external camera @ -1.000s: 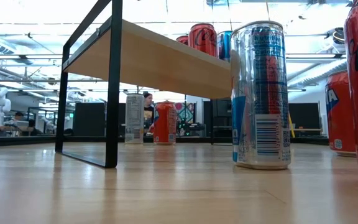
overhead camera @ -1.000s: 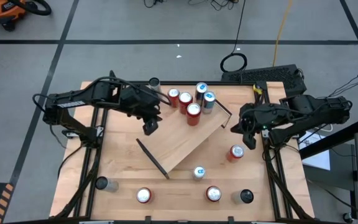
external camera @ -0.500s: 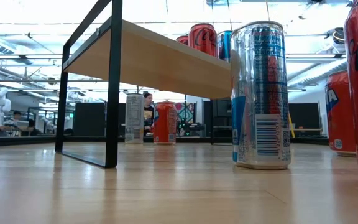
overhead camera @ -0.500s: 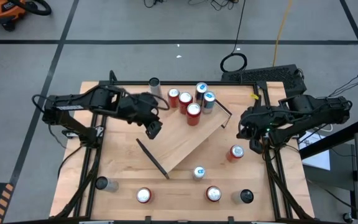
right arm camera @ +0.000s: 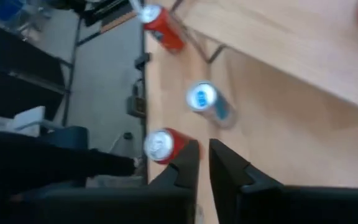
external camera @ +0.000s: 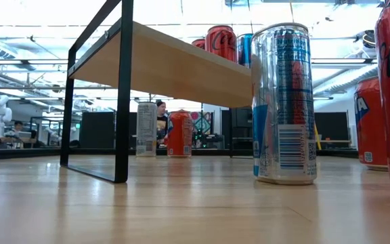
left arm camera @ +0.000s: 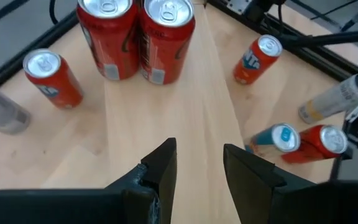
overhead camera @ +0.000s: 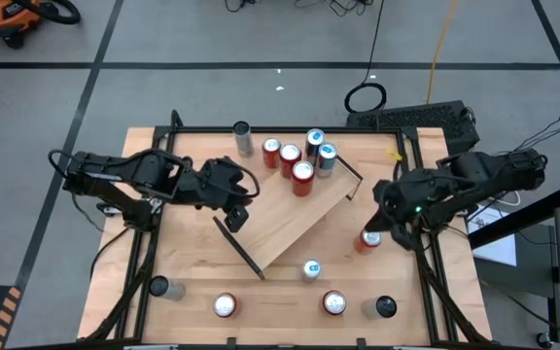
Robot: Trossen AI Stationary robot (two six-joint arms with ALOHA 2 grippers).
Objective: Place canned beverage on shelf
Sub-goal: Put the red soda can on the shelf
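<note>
- Right gripper (overhead camera: 380, 226), jaws nearly shut and empty, reaches from the bench's right edge over a red can (overhead camera: 368, 239).
- Left gripper (overhead camera: 233, 216), narrowly parted, hovers at the shelf (overhead camera: 290, 226)'s near-left bracket; shelf lies diagonally mid-bench.

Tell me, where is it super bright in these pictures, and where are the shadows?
Low view: the ceiling lights blaze white above the shelf, its underside is shaded, and the silver can carries bright streaks. High view: the light is even, with only faint shadows beside the red cans. Left wrist view: the red can tops gleam.
</note>
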